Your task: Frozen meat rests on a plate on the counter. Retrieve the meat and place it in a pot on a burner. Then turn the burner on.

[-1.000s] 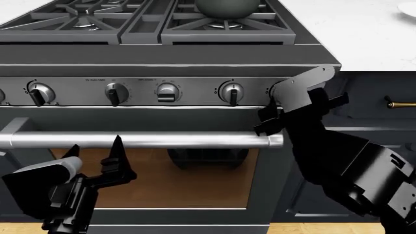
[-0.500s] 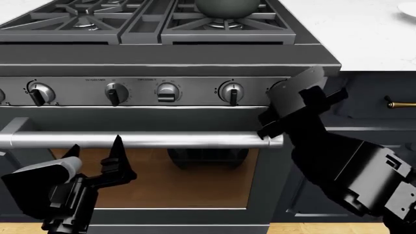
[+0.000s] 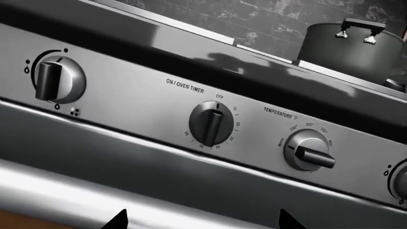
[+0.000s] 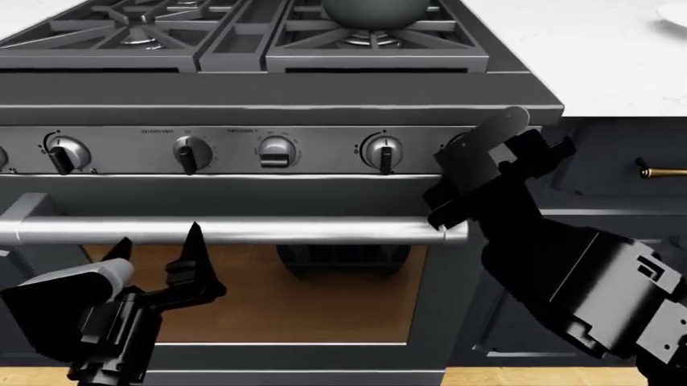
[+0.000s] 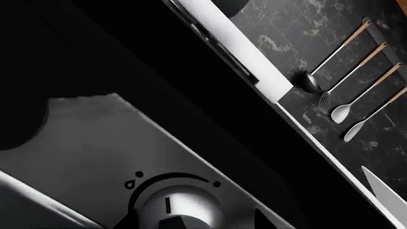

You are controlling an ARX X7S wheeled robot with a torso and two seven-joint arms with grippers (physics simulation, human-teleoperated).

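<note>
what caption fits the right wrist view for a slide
Right gripper closing in on a stove burner knob, utensils hanging on the dark wall beyond.

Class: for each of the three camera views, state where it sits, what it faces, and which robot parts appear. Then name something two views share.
Head view: high on the robot, looking down at the stove front; left end effector low, right end effector at the rightmost knob.
Left wrist view: below the panel, facing the oven timer knob; fingertips show.
Right wrist view: close under a knob.
Shared: the pot in head and left wrist views.
</note>
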